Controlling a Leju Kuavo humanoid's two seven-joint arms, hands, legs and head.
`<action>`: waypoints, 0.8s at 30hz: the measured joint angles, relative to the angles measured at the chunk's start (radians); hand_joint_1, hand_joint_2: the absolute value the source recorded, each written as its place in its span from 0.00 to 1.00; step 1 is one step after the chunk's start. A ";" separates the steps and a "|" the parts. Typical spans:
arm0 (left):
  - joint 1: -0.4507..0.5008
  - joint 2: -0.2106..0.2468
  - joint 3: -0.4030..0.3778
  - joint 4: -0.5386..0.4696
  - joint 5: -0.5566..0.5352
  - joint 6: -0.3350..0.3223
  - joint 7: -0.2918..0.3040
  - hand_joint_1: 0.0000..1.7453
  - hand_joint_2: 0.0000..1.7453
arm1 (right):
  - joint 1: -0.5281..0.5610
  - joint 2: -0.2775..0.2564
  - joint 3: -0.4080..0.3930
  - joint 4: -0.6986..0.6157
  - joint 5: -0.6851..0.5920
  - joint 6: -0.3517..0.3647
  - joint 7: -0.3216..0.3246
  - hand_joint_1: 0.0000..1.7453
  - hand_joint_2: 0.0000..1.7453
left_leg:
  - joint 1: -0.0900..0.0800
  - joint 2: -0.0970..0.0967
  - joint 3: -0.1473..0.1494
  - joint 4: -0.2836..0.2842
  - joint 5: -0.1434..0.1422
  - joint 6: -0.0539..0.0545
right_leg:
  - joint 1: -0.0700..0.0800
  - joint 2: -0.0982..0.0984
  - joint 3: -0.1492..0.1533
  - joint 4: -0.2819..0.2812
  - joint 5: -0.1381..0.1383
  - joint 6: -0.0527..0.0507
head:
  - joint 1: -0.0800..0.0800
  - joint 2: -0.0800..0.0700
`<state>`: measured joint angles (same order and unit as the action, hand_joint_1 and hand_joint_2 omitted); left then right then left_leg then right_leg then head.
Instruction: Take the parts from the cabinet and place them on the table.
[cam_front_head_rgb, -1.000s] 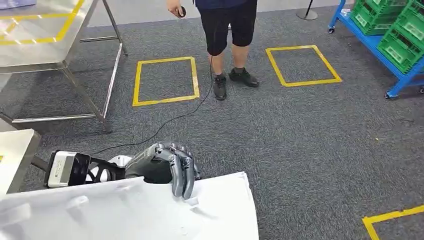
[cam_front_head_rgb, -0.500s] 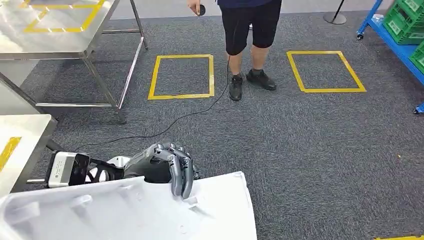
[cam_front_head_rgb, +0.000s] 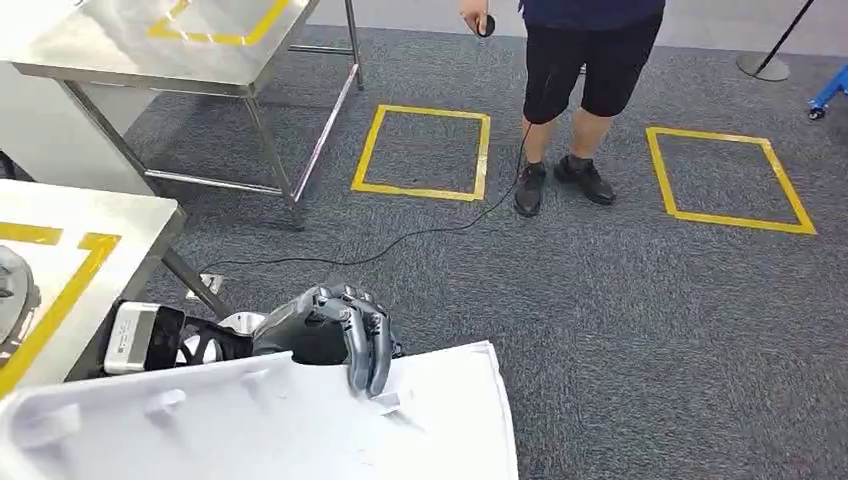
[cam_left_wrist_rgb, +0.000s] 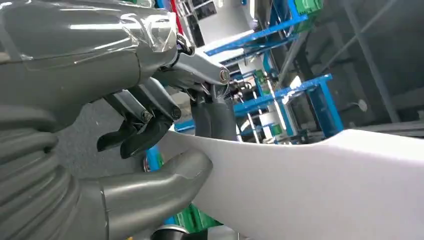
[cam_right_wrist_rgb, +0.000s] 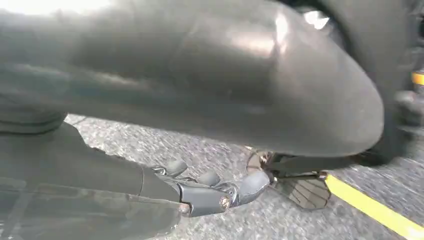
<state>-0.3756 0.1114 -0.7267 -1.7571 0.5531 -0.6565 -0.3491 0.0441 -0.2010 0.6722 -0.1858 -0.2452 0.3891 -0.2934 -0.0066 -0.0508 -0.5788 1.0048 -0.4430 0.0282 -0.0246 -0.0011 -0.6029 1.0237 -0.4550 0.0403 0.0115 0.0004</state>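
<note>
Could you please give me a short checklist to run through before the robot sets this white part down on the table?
1. Grip on the white part: ok. The left hand holds its upper edge, fingers over the top, thumb beneath.
2. Table within reach: ok, its corner lies just left of the part.
3. Landing spot: cannot tell. A grey object sits on the table at the picture's left edge, inside the yellow tape.
4. Person: ok, standing well across the carpet.
5. Black cable on the floor: cannot tell whether it crosses the robot's path.
6. Right hand: ok, hanging free above the carpet.
</note>
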 joint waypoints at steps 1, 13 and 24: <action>0.000 0.002 0.001 -0.002 0.000 0.000 0.001 1.00 1.00 | -0.003 0.004 -0.003 0.001 -0.005 0.001 0.000 0.00 0.00 | -0.007 -0.012 -0.010 0.007 -0.005 -0.006 | 0.001 0.026 0.010 0.001 0.000 -0.008 | 0.003 0.000; 0.002 0.002 0.002 -0.003 0.002 0.000 0.007 1.00 1.00 | 0.001 0.007 -0.024 0.011 -0.015 0.008 0.006 0.00 0.00 | -0.004 0.048 -0.141 0.253 -0.084 -0.008 | 0.027 -0.063 0.022 0.003 -0.015 -0.063 | -0.010 0.000; -0.008 -0.009 0.002 -0.012 0.003 0.000 0.008 1.00 1.00 | 0.002 0.021 -0.029 0.013 -0.015 0.007 0.006 0.00 0.00 | -0.025 0.056 0.016 -0.040 0.024 0.055 | 0.022 -0.003 -0.040 0.177 -0.110 -0.053 | -0.003 0.000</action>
<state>-0.3833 0.1026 -0.7252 -1.7693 0.5558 -0.6565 -0.3411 0.0462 -0.1804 0.6428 -0.1724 -0.2602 0.3964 -0.2873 -0.0311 0.0051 -0.5631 0.9646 -0.4188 0.0834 -0.0030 -0.0044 -0.6428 1.2003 -0.5649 -0.0124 0.0088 0.0004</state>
